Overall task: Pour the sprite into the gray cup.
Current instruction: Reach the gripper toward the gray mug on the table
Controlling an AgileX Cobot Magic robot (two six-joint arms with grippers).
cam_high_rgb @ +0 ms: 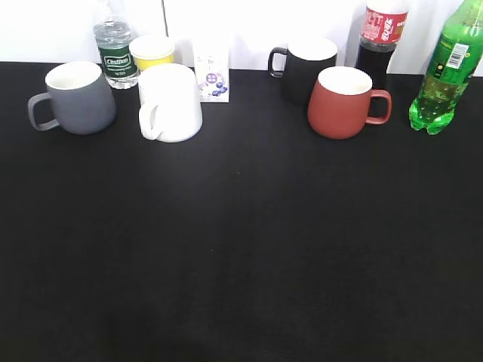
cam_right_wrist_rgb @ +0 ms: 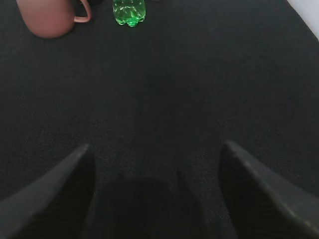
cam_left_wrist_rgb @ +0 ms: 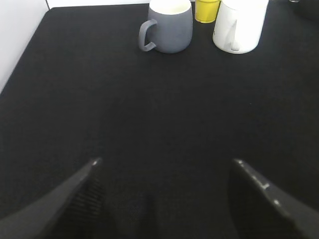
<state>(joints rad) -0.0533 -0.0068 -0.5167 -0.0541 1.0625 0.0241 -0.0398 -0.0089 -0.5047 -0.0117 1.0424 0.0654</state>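
The sprite (cam_high_rgb: 445, 72), a bright-green bottle, stands upright at the table's far right; only its lobed base (cam_right_wrist_rgb: 129, 11) shows at the top of the right wrist view. The gray cup (cam_high_rgb: 75, 98) stands at the far left with its handle to the left; it also shows in the left wrist view (cam_left_wrist_rgb: 169, 27). My left gripper (cam_left_wrist_rgb: 164, 162) is open and empty over bare black table, well short of the cup. My right gripper (cam_right_wrist_rgb: 155, 145) is open and empty, well short of the bottle. Neither gripper shows in the exterior view.
A white mug (cam_high_rgb: 170, 103), a yellow cup (cam_high_rgb: 152, 51), a small water bottle (cam_high_rgb: 115, 49) and a small carton (cam_high_rgb: 211, 74) stand by the gray cup. A black mug (cam_high_rgb: 306, 64), a red-brown mug (cam_high_rgb: 343, 102) and a cola bottle (cam_high_rgb: 381, 38) stand left of the sprite.
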